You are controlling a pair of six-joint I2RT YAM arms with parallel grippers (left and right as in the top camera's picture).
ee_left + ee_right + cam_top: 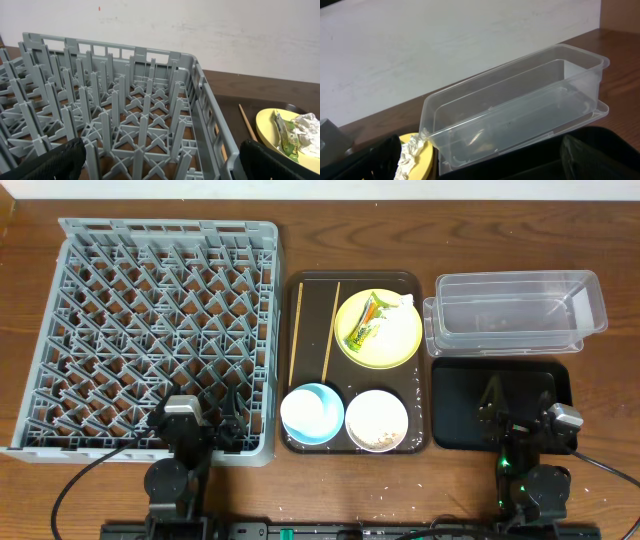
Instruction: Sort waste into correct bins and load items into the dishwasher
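Observation:
The grey dishwasher rack (150, 320) stands empty at the left. On a brown tray (312, 330) lie two chopsticks (296, 330), a yellow plate (385, 345) carrying a yellow-green wrapper (366, 322) and a white tissue (405, 300), a light blue bowl (312, 413) and a white bowl (377, 420) with brown crumbs. A clear tub (515, 310) and a black tray (460, 395) sit at the right. My left gripper (195, 423) hangs open over the rack's near edge (125, 100). Over the black tray (530, 167) my right gripper (520, 415) is open too, facing the tub (520, 100).
A pale wall runs behind the table's far edge. Bare wood shows along the front, between the arm bases, and round the tub. In the left wrist view the plate (267, 130) and one chopstick (246, 122) lie right of the rack wall.

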